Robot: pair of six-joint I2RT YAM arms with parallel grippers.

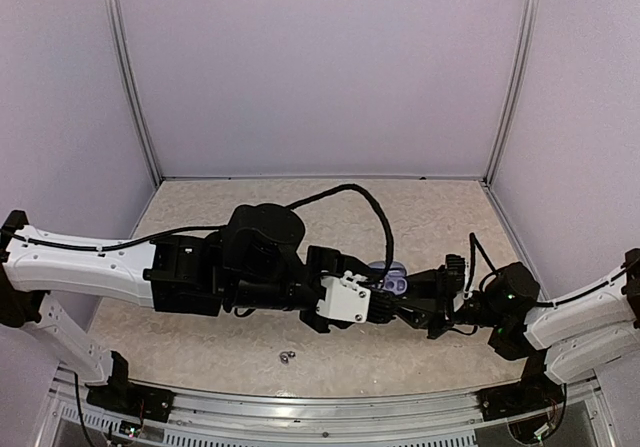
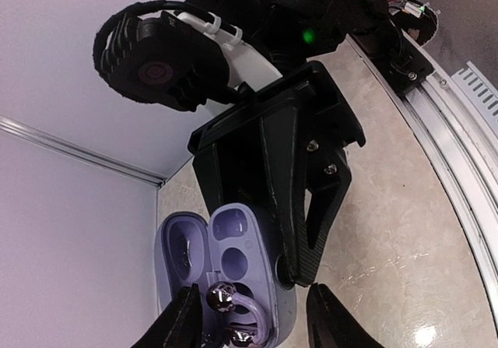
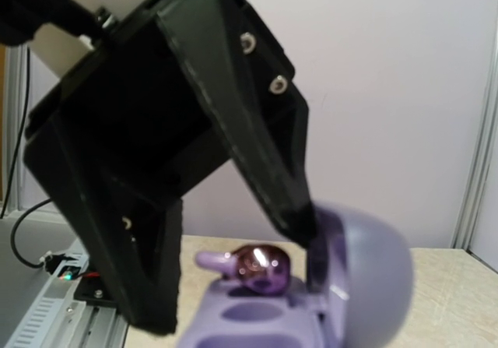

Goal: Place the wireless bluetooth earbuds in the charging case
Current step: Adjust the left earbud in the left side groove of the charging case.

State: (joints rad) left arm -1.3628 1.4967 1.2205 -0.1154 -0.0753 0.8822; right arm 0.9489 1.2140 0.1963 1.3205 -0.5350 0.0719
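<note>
The purple charging case (image 2: 233, 247) is open, lid to the left, and also shows in the top view (image 1: 392, 278) and, blurred, in the right wrist view (image 3: 311, 317). A dark purple earbud (image 2: 220, 297) with a lilac hook lies on the case's base over a socket; it also shows in the right wrist view (image 3: 261, 268). My left gripper (image 2: 257, 325) is open, one finger on each side of the case and earbud. My right gripper (image 2: 299, 276) grips the case's right side. A second small dark earbud (image 1: 288, 356) lies on the table near the front. The white earbuds are out of view.
The two arms meet at mid-table (image 1: 400, 297). A black cable (image 1: 360, 195) loops above the left arm. The metal front rail (image 1: 330, 407) and the enclosure walls bound the beige table (image 1: 200, 352).
</note>
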